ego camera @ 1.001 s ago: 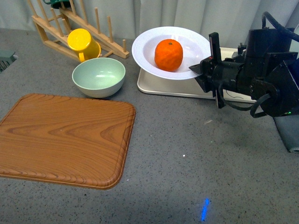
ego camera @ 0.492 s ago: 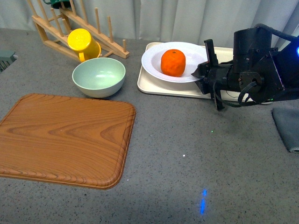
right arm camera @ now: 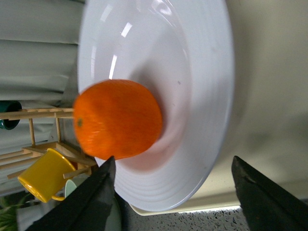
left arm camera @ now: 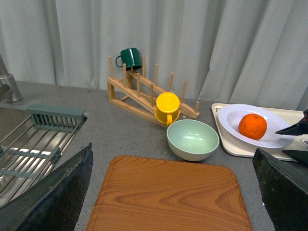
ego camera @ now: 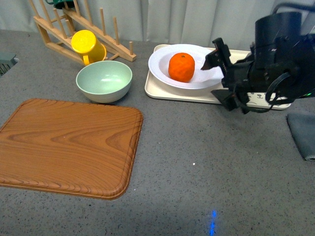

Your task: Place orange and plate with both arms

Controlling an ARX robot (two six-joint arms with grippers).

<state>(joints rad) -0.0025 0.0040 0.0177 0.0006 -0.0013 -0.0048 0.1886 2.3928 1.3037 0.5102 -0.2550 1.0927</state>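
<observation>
- The round bright orange fruit (ego camera: 181, 67) sits in the glossy white ridged-rim plate (ego camera: 161, 69), which rests on a cream rectangular tray (ego camera: 167, 91) on the grey tabletop (ego camera: 197, 162).
- The right arm hides the tray's right part.
- The right end effector (ego camera: 216, 76) is spread, fingers clear of the plate rim.
- The left end effector (left arm camera: 168, 192) is spread, empty.
</observation>
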